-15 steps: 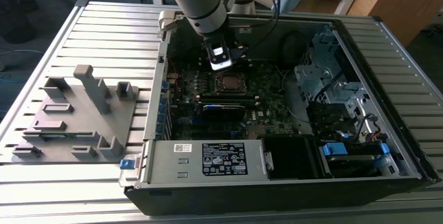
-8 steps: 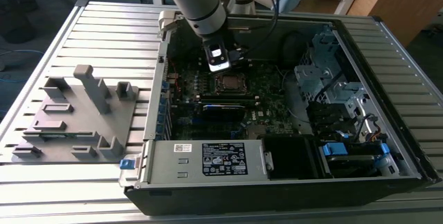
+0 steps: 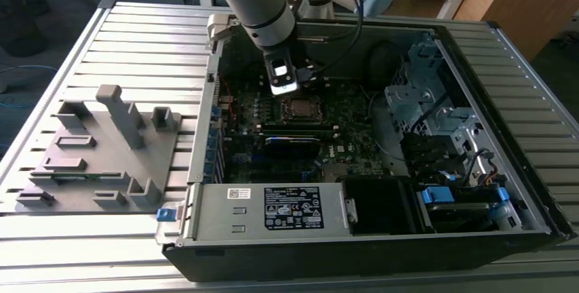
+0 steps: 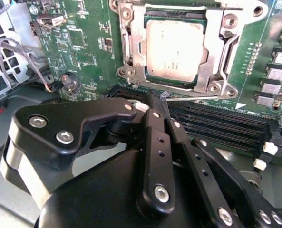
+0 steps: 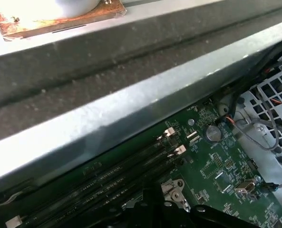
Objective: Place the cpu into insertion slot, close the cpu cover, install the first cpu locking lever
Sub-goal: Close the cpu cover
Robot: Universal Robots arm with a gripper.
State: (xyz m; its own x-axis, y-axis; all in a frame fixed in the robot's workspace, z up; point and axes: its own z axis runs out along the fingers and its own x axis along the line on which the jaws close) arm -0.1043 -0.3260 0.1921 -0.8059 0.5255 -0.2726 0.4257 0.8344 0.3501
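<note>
The cpu lies flat in its socket on the green motherboard, dull silver top up; it also shows in the exterior view. The cpu cover, a silver frame, is folded down around it. A thin wire locking lever runs along the socket's edge nearest the memory slots. My gripper is shut, and its black fingertips touch the lever's end. In the exterior view the gripper hangs inside the open computer case, just behind the socket.
Black memory slots lie beside the socket. The case's metal wall stands close to the wrist. A drive cage with cables and the power supply crowd the case. A grey fixture sits at the exterior view's left.
</note>
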